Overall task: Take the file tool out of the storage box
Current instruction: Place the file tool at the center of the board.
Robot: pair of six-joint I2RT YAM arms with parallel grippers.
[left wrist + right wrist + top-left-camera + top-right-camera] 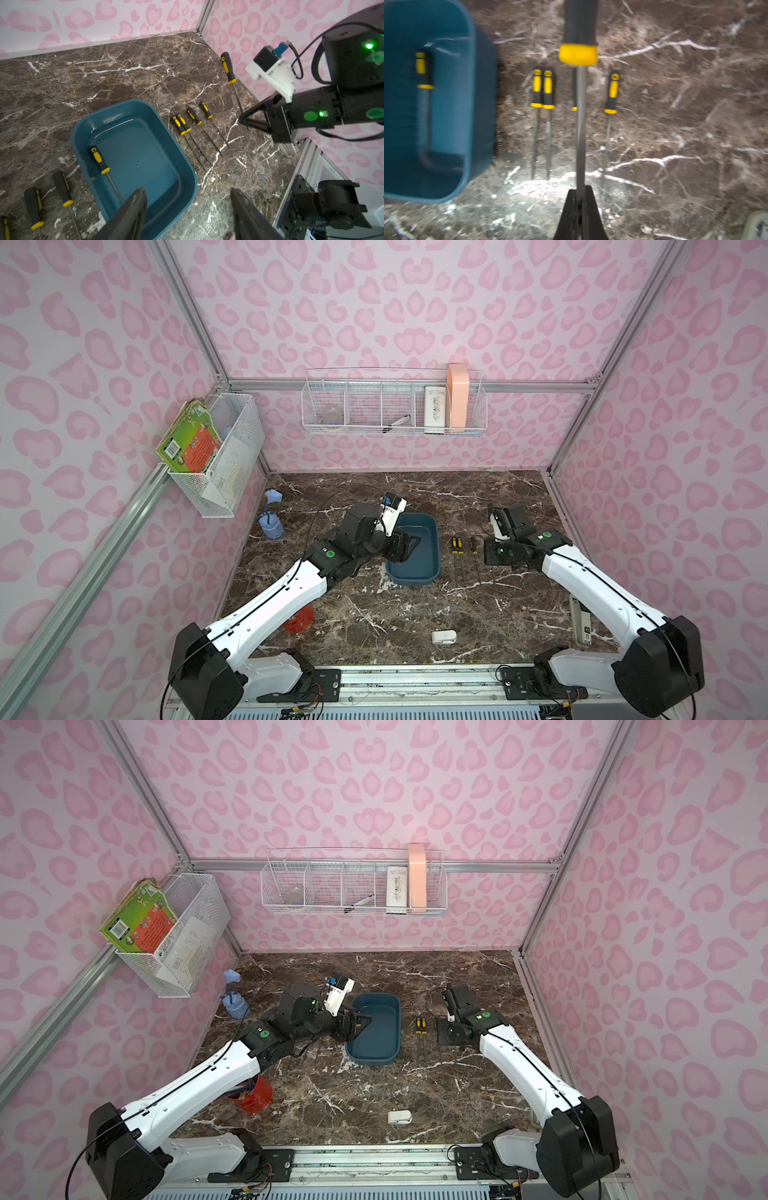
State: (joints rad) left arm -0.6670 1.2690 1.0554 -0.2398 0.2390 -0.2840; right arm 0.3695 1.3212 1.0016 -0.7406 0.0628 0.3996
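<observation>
A dark teal storage box sits on a brown marble table. 1 black-and-yellow file lies inside it, close along 1 long wall. The left gripper hangs above the box, its fingers spread wide and holding nothing. The right gripper, off to the side of the box above the table, has its fingers pressed onto the shaft of a second file, far from the handle, which sticks out unsupported. A row of 4 files lies on the table just beside the box, near that held file. 3 more files lie on the box's opposite side, 1 cut off by the frame edge.

Likely risks: the boxed file lies so near the wall that a descending finger could strike the rim, or wedge against the wall and shove the box. Its thin shaft could also roll out of a pinch. The held file, gripped far from its handle, could swing or slip and drop onto the row.

Hard to see: the boxed file's shaft end disappears behind 1 left finger, so contact cannot be told. In both top views the left gripper covers that file. The right wrist view is blurred, and the held file hides most of 1 file in the row.
</observation>
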